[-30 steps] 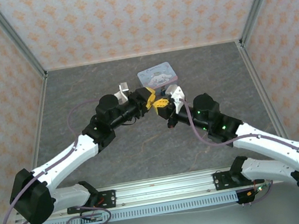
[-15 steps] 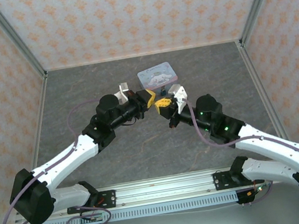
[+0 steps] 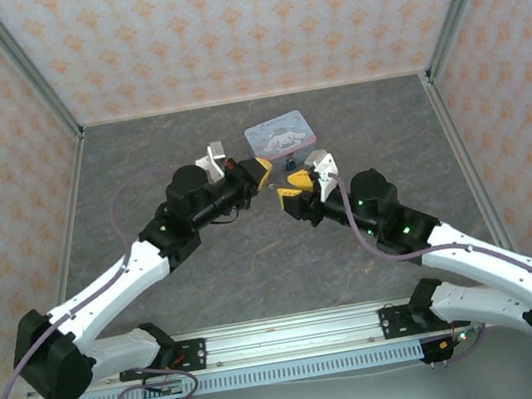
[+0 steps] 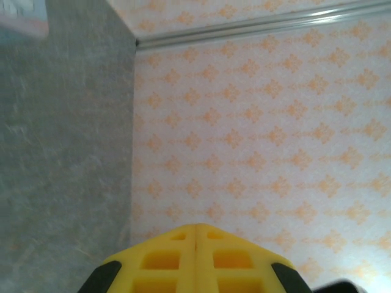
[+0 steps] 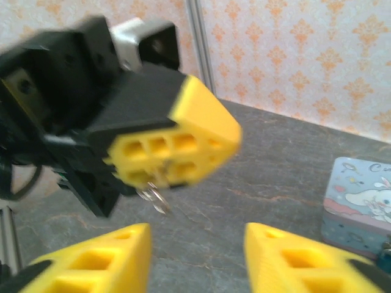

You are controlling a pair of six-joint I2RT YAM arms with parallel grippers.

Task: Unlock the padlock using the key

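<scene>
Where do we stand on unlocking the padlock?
Done: the left gripper is shut on the key, whose ring dangles below its fingers. In hand: the right gripper stands open facing it, holding nothing. Left: the padlock sits untouched beside the tin; key not yet inserted or turned.

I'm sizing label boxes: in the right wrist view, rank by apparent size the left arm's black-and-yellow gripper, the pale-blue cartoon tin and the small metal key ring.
Largest: black-and-yellow left gripper, though nearest the camera, so true size unsure.
Then: pale-blue tin, cropped at the edge.
Smallest: metal key ring.
</scene>
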